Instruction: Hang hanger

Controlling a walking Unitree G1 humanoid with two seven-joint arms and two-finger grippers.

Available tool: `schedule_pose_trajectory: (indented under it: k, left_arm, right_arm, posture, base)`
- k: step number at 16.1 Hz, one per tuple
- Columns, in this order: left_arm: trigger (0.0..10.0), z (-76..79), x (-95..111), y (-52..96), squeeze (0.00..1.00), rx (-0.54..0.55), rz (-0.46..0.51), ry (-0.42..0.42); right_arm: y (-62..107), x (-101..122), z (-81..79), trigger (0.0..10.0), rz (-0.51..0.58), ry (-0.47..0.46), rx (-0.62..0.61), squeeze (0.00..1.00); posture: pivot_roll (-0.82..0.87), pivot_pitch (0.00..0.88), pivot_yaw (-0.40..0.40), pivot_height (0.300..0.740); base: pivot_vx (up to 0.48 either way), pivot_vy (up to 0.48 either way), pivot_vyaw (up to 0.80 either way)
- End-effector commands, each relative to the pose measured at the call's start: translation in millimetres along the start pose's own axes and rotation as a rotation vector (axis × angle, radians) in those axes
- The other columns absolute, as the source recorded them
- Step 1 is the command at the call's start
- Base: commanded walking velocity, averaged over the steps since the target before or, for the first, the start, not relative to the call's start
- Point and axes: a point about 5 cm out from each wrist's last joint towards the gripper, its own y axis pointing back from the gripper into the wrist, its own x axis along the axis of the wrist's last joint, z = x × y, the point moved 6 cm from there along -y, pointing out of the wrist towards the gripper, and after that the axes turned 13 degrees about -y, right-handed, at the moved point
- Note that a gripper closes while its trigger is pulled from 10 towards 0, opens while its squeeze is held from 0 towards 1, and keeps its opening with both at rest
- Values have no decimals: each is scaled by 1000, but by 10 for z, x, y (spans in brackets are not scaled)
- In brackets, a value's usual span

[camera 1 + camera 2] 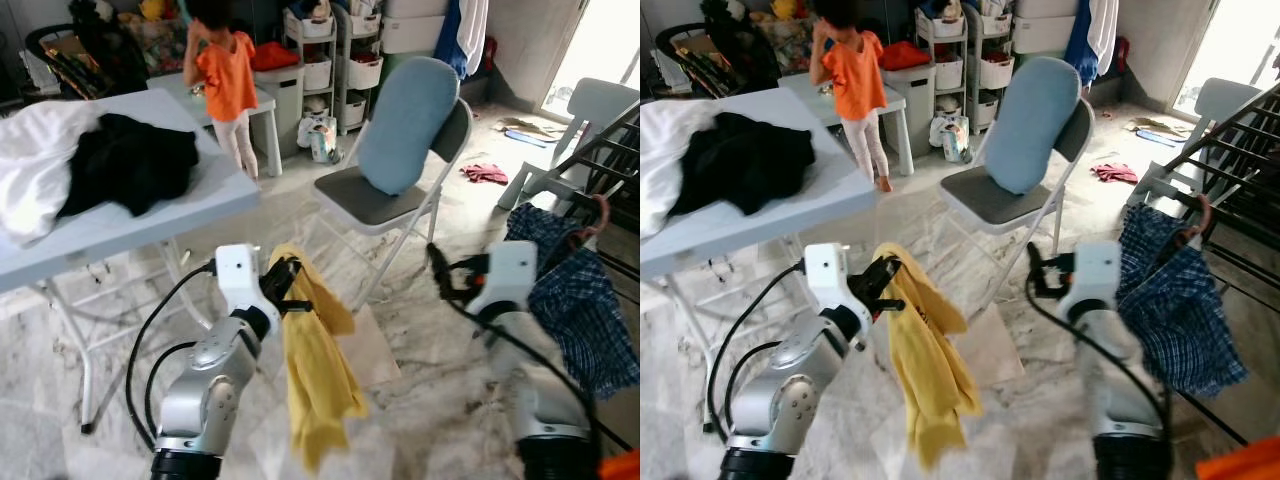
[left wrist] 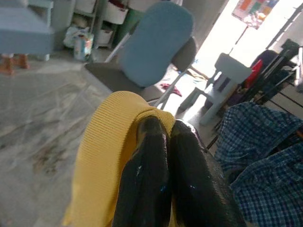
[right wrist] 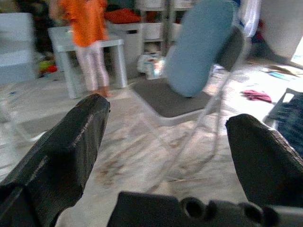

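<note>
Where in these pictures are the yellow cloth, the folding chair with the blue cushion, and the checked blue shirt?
yellow cloth [image 1: 318, 375], left eye view, middle of the hanging fabric.
folding chair [image 1: 365, 205], left eye view, front of the grey seat.
checked blue shirt [image 1: 1175, 310], right eye view, centre of the draped cloth.

My yellow cloth [image 1: 315, 370] hides any hanger beneath it; the bench [image 1: 150, 215] is cut off at left, the right wrist view blurred.

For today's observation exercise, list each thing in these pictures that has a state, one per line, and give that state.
Left claw: shut on the yellow garment.
Yellow garment: hanging from the left claw, off the floor.
Right claw: open, holding nothing.
Checked shirt: draped on the drying rack.
Folding chair: unfolded, blue cushion leaning on its back.
Black garment: lying crumpled on the table.
</note>
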Motion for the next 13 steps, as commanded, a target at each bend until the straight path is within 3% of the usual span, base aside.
schedule_pose_trajectory:
  k: [1, 5, 10, 13]
  left_arm:
    - [10000, 55, 52, -18, 0, -12, 16, -7]
    - [10000, 76, -34, -39, 0, -20, -9, -2]
    - [10000, 149, -125, -103, 0, -45, -25, -18]
    - [10000, 15, -133, -142, 0, -17, -30, -83]
  right_arm:
    - [12, -15, 37, 10000, -3, 8, -4, 0]
    - [40, -33, 43, 10000, 0, 12, -4, 0]
    - [132, 56, 247, 10000, 30, 18, -70, 0]
    - [172, 106, 288, 10000, 55, 62, -95, 0]
  posture:
    - [-121, 0, 10, 740]
    - [-146, 0, 27, 740]
    - [-182, 0, 43, 740]
    - [-197, 0, 89, 740]
  base:
    - [0, 480, 0]
    - [0, 480, 0]
    - [0, 480, 0]
    - [0, 480, 0]
